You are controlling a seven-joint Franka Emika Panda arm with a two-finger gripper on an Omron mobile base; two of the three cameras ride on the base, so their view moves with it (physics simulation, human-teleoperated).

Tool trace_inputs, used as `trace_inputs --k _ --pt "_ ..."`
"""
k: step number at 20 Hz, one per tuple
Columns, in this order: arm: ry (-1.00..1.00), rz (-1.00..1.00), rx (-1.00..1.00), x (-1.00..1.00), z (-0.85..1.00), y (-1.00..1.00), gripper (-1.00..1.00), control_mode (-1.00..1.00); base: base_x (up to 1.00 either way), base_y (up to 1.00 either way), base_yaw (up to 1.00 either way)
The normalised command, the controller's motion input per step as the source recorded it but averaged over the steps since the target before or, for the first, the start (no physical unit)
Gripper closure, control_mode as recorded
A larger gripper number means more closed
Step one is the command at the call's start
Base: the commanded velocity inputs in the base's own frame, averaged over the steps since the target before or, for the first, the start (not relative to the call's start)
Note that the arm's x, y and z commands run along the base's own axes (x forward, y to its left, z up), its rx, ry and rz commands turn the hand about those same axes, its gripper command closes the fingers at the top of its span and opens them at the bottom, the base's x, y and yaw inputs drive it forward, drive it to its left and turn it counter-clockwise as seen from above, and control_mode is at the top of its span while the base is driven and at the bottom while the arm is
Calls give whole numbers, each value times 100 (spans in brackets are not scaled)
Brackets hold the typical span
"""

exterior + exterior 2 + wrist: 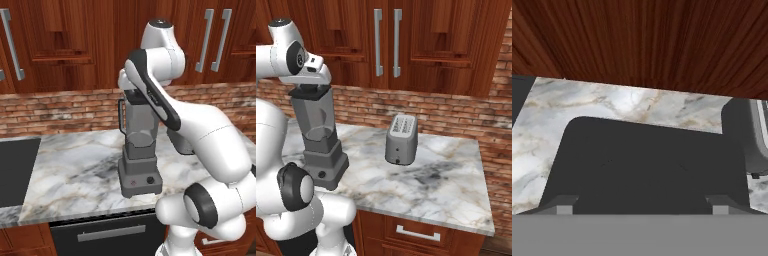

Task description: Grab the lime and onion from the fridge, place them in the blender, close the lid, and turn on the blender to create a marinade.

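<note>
Both base views flank the blender (140,150) from the front; hand view looks down close over its lid (647,165).

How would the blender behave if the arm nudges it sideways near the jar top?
The blender looks tall on a narrow boxy base, so a high push would probably tip it rather than slide it. The marble counter looks smooth, so a low push at the base likely slides it.

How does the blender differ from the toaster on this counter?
The blender is tall, a translucent tapered jar on a boxy dark grey base; the toaster is squat, silver and one solid block. The blender stands near the counter's front edge under the arm; the toaster sits farther back and to the right, apart from it. Both stand upright on the marble counter.
</note>
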Motion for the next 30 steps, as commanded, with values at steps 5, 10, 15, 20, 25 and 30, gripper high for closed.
trace_inputs --k 5,10,15,20,25,30 --pt "1 -7 0 -9 -6 0 100 -100 0 0 0" --pt "2 0 0 -48 -15 0 100 -100 0 0 0" --pt "1 0 0 -3 0 0 100 -100 0 0 0" --pt "5 0 0 -48 -13 0 100 -100 0 0 0" --pt "15 0 0 -53 -14 0 100 -100 0 0 0" --pt "6 0 0 -11 -3 0 100 -100 0 0 0"
